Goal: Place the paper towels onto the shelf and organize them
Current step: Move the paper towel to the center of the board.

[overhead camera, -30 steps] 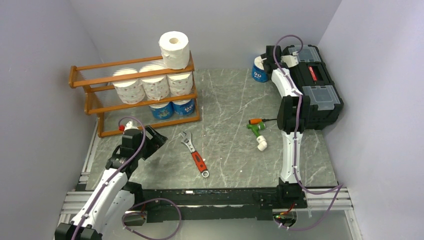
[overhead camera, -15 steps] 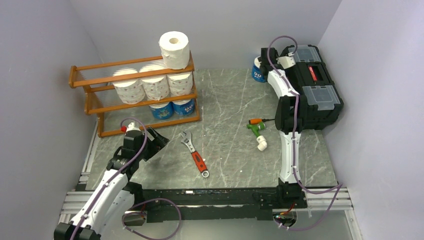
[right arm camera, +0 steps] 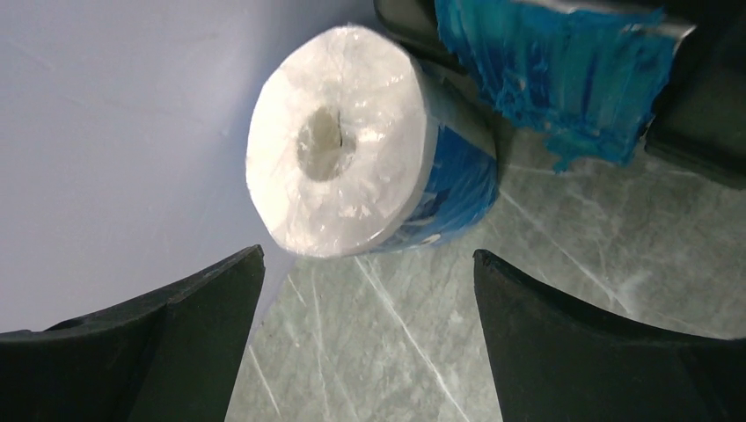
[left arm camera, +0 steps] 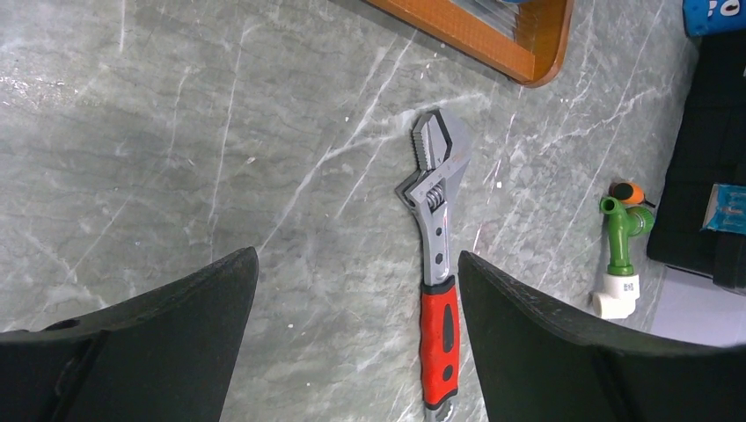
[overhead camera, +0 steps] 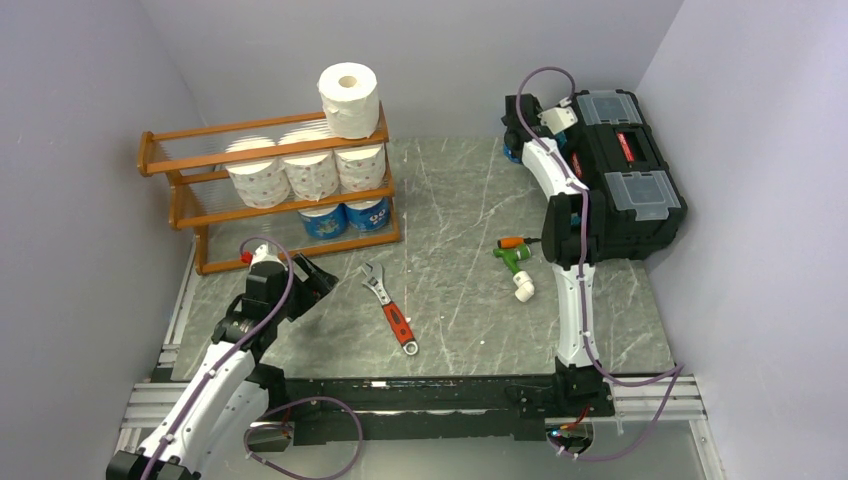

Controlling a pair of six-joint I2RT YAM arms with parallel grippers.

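Observation:
The orange-brown shelf [overhead camera: 190, 215] stands at the back left. On its top tier sits a plain white paper towel roll [overhead camera: 349, 98]. Three printed rolls [overhead camera: 308, 168] fill the middle tier and two blue-wrapped rolls [overhead camera: 345, 217] the bottom one. Another blue-wrapped roll [right arm camera: 369, 176] stands on the table at the back wall, just beyond my right gripper [right arm camera: 368, 255], which is open and apart from it. From above, my right arm covers most of that roll [overhead camera: 509, 153]. My left gripper [left arm camera: 356, 255] hangs open and empty over the table, in front of the shelf's corner [left arm camera: 493, 35].
A red-handled wrench [overhead camera: 390, 308] lies mid-table, beside my left gripper's right finger [left arm camera: 563, 343]. A green tap fitting [overhead camera: 515, 262] lies right of centre. The black toolbox [overhead camera: 625, 175] fills the back right, with a torn blue patch [right arm camera: 563, 79] on it. Walls close in on three sides.
My right arm has swung slightly left over the blue-wrapped roll, now hiding most of it from above, and its jaws have widened a little. The left arm has hardly moved.

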